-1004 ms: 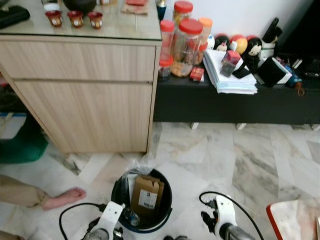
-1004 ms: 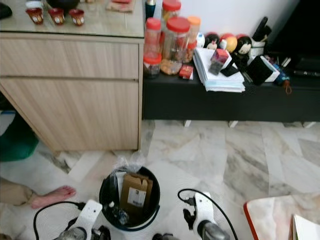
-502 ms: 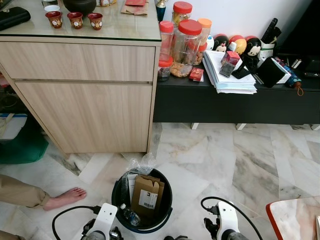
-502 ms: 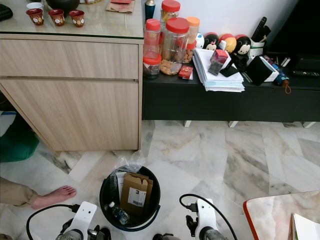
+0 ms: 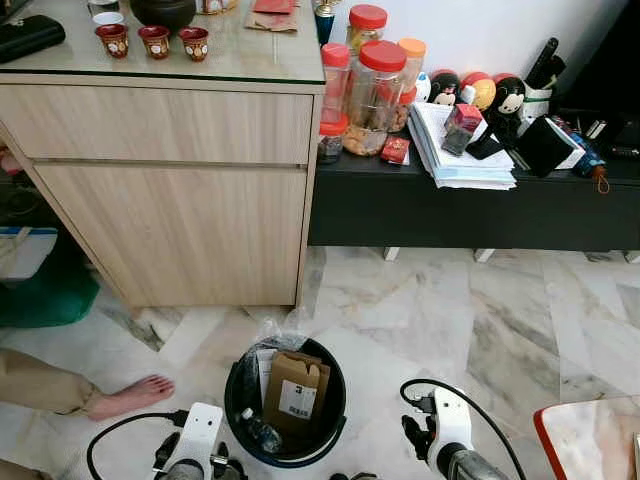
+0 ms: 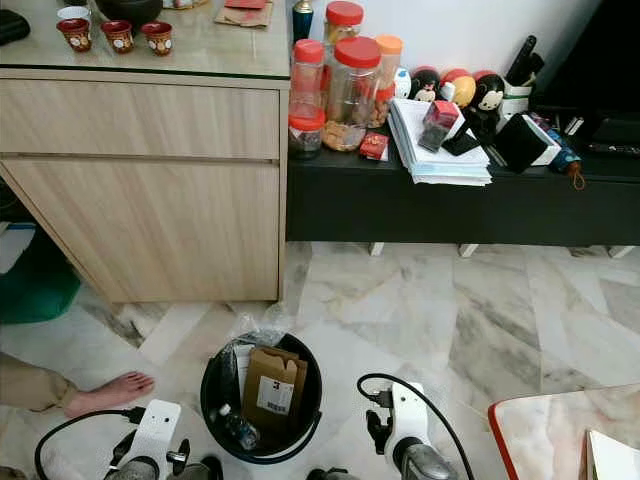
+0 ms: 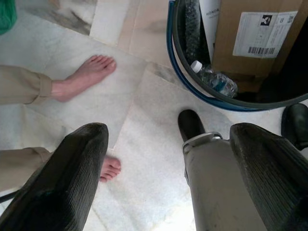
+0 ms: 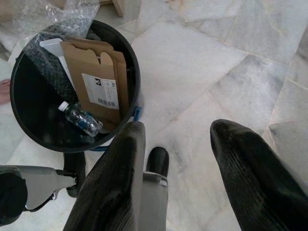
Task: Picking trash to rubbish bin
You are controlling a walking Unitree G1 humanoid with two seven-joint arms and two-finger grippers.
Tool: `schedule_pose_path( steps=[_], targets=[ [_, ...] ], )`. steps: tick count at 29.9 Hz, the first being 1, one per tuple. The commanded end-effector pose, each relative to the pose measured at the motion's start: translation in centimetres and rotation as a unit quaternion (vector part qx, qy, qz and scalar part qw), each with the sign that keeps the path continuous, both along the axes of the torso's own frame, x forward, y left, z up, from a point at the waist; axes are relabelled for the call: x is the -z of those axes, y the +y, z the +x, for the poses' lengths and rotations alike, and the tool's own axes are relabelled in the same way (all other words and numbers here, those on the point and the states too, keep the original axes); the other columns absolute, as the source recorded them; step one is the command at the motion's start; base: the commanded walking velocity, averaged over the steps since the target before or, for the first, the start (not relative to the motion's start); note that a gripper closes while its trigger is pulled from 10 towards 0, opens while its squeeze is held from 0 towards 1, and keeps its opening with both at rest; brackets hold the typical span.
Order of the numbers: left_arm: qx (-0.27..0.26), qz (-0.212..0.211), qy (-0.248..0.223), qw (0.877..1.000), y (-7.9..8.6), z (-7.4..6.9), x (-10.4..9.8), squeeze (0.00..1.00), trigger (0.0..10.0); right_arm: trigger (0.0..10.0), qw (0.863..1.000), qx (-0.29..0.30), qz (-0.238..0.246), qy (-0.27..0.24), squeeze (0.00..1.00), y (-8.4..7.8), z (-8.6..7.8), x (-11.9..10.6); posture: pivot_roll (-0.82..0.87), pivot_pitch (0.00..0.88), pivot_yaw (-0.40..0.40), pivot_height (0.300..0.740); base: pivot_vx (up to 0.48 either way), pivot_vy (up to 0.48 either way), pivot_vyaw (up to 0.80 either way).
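The left gripper (image 7: 159,192) hangs low beside the rubbish bin (image 5: 335,415) with its two black fingers (image 7: 67,178) spread wide and nothing between them, and the right gripper (image 8: 178,178) on the bin's other side is just as wide and just as empty. Judged from this, the drop-off step looks finished: the trash already sits inside the bin, and neither arm carries anything. The bin is a round black bucket with a blue handle, standing on the marble floor (image 5: 450,310) between the two arms, in front of the wooden cabinet (image 5: 170,180). Inside it a brown cardboard box (image 8: 98,84) with a white barcode label leans upright, a small clear plastic bottle (image 8: 81,118) with a white cap lies at the bottom beside it, and crumpled clear plastic wrap (image 8: 43,19) spills over the far rim. The next move likely calls for lifting the view and turning away to look for further rubbish, since no loose litter can be made out on the floor near the bin. A person's bare foot (image 5: 130,393) rests on the tiles just to the left of the bin, so any step or swing of the left arm needs to keep clear of it.
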State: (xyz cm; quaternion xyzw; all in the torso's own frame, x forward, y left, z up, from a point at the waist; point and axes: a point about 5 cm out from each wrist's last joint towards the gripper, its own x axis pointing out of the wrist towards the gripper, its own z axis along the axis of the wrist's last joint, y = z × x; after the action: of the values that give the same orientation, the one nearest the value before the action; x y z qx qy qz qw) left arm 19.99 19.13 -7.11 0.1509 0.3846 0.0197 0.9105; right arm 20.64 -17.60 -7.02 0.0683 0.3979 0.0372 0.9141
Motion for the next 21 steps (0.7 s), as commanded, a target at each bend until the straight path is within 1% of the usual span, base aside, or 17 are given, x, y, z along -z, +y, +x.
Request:
schedule_pose_path(
  steps=[1, 10, 21],
  targets=[
    [-0.013, 0.003, 0.008, 1.0, 0.19, -0.72, 0.36, 0.0, 10.0, 10.0, 1.0, 0.009, -0.003, 0.01, 0.0, -0.38, -0.66, 0.34, 0.09, 0.128, -0.11, 0.74, 0.0, 0.0, 0.0],
    [-0.021, -0.005, -0.002, 1.0, 0.2, -0.7, 0.28, 0.0, 10.0, 10.0, 1.0, 0.013, -0.007, 0.013, 0.0, -0.55, -1.0, 0.5, 0.09, 0.123, -0.107, 0.74, 0.0, 0.0, 0.0],
    [-0.024, -0.007, -0.004, 1.0, 0.16, -0.69, 0.28, 0.0, 10.0, 10.0, 1.0, 0.017, -0.006, 0.014, 0.0, -0.53, -1.07, 0.54, 0.09, 0.14, -0.116, 0.74, 0.0, 0.0, 0.0]
  ],
)
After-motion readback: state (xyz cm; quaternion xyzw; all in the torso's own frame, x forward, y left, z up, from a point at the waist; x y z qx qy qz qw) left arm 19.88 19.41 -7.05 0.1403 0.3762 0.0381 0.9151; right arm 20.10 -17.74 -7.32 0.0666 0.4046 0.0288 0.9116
